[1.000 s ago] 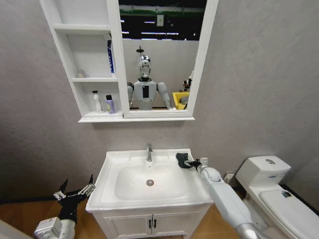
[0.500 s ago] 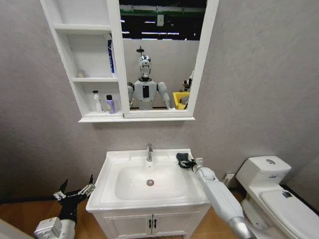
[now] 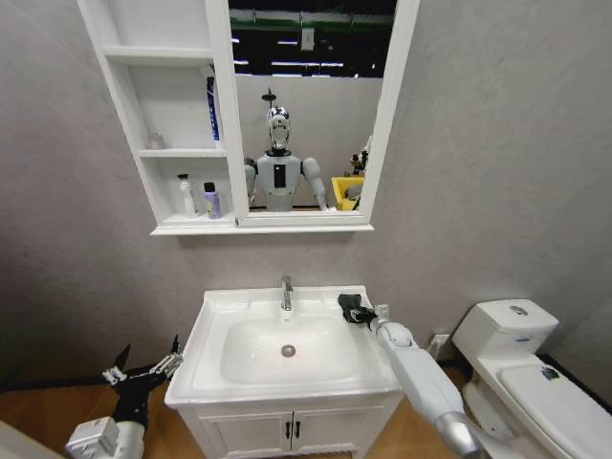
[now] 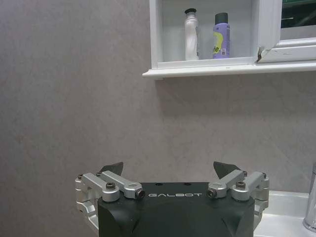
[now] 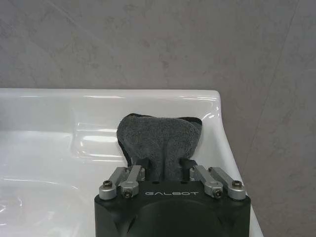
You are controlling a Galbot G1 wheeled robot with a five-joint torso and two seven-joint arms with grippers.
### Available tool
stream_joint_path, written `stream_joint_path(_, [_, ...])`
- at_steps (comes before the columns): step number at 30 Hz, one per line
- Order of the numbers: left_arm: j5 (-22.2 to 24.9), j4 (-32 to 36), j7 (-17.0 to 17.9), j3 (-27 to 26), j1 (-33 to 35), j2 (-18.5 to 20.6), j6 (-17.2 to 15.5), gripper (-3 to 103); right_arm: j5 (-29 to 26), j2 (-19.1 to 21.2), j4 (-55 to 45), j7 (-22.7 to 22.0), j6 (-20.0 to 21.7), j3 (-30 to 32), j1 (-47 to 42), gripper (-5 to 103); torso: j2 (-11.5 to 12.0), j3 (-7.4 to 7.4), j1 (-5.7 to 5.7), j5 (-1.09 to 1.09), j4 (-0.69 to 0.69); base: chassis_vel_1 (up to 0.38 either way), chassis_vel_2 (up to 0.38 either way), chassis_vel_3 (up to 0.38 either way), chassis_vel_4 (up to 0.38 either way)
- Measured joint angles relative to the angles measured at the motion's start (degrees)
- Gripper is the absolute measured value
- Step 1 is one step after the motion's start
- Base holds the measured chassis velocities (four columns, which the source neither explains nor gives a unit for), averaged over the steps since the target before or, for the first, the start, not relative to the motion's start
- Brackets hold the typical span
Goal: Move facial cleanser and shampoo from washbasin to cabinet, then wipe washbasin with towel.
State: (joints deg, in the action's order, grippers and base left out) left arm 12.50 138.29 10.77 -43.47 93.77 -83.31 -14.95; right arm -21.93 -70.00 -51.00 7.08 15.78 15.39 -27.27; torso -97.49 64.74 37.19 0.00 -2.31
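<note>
Here, right gripper (image 5: 165, 167) pinches towel (image 5: 160, 143), bunched toward washbasin (image 5: 49, 128) back rim.

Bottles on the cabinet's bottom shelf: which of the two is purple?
The purple bottle with the dark cap, standing nearer the mirror. Its neighbour, the white bottle, stands farther from the mirror.

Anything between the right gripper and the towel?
Nothing visible. The right gripper is at the towel on the washbasin back right corner, fingers on either side of the cloth.
</note>
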Motion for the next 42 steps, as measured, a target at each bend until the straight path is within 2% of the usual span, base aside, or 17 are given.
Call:
stream_joint_path(2, [0.0,0.0,0.0,0.0,0.0,0.0,0.0,100,-0.3,0.2,0.0,0.0,0.0,0.4,-0.2,28,0.0,0.0,0.0,0.0,0.0,0.0,0.0,0.0,0.0])
stream_joint_path(3, [0.0,0.0,0.0,0.0,0.0,0.0,0.0,100,-0.3,0.2,0.0,0.0,0.0,0.4,-0.2,28,0.0,0.0,0.0,0.0,0.0,0.0,0.0,0.0,0.0])
stream_joint_path(6, [0.0,0.0,0.0,0.0,0.0,0.0,0.0,100,-2.5,0.9,-1.1,-0.6,0.6,0.6,-1.0,12,0.0,0.0,0.0,0.0,0.0,0.0,0.0,0.0,0.0])
stream_joint_path(8, [0.0,0.0,0.0,0.0,0.0,0.0,0.0,100,-4.0,1.3,-2.2,-1.1,1.3,0.4,-1.4,12,0.0,0.0,0.0,0.0,0.0,0.0,0.0,0.0,0.0])
stream_joint_path(9, [0.0,0.0,0.0,0.0,0.0,0.0,0.0,100,-5.0,1.6,-3.4,-1.6,2.0,0.2,-2.0,7,0.0,0.0,0.0,0.0,-0.02,0.0,0.0,0.0,0.0])
stream_joint_path(10, [0.0,0.0,0.0,0.0,0.0,0.0,0.0,100,-5.0,1.6,-3.4,-1.6,2.0,0.2,-2.0,7,0.0,0.0,0.0,0.0,-0.02,0.0,0.0,0.0,0.0])
stream_joint_path(12, [0.0,0.0,0.0,0.0,0.0,0.0,0.0,100,-7.7,2.7,-9.8,-4.7,4.4,-1.1,-4.4,2,0.0,0.0,0.0,0.01,-0.04,0.0,0.0,0.0,0.0])
stream_joint_path(13, [0.0,0.0,0.0,0.0,0.0,0.0,0.0,100,-7.7,2.7,-9.8,-4.7,4.4,-1.1,-4.4,2,0.0,0.0,0.0,0.01,-0.04,0.0,0.0,0.0,0.0])
stream_joint_path(15, [0.0,0.0,0.0,0.0,0.0,0.0,0.0,100,-11.3,3.0,-19.8,-10.6,9.1,-3.1,-7.2,2,0.0,0.0,-0.01,-0.01,-0.02,0.0,0.0,0.0,0.0])
stream_joint_path(16, [0.0,0.0,0.0,0.0,0.0,0.0,0.0,100,-11.3,3.0,-19.8,-10.6,9.1,-3.1,-7.2,2,0.0,0.0,-0.01,-0.01,-0.02,0.0,0.0,0.0,0.0])
stream_joint_path(18, [0.0,0.0,0.0,0.0,0.0,0.0,0.0,100,-14.0,2.5,-25.8,-15.2,13.4,-5.1,-8.7,2,0.0,0.0,-0.01,-0.01,0.0,0.0,0.0,0.0,0.0])
stream_joint_path(19, [0.0,0.0,0.0,0.0,0.0,0.0,0.0,100,-14.0,2.5,-25.8,-15.2,13.4,-5.1,-8.7,2,0.0,0.0,-0.01,-0.01,0.0,0.0,0.0,0.0,0.0])
stream_joint_path(21, [0.0,0.0,0.0,0.0,0.0,0.0,0.0,100,-19.1,1.4,-29.4,-21.7,17.2,-8.0,-9.5,2,0.0,0.0,-0.01,-0.01,0.0,0.0,0.0,0.0,0.0])
stream_joint_path(22, [0.0,0.0,0.0,0.0,0.0,0.0,0.0,100,-19.1,1.4,-29.4,-21.7,17.2,-8.0,-9.5,2,0.0,0.0,-0.01,-0.01,0.0,0.0,0.0,0.0,0.0])
stream_joint_path(24, [0.0,0.0,0.0,0.0,0.0,0.0,0.0,100,-21.5,0.1,-30.3,-25.6,19.6,-10.0,-9.7,2,0.0,0.0,-0.01,-0.01,0.01,0.0,0.0,0.0,0.0])
stream_joint_path(31, [0.0,0.0,0.0,0.0,0.0,0.0,0.0,100,-19.7,-1.3,-27.4,-26.6,20.9,-11.4,-10.3,2,0.0,0.0,0.0,0.0,-0.01,0.0,0.0,0.0,0.0])
stream_joint_path(42, [0.0,0.0,0.0,0.0,0.0,0.0,0.0,100,-16.3,-4.0,-20.9,-22.1,19.5,-11.8,-10.7,2,0.0,0.0,0.0,0.0,-0.01,0.0,0.0,0.0,0.0])
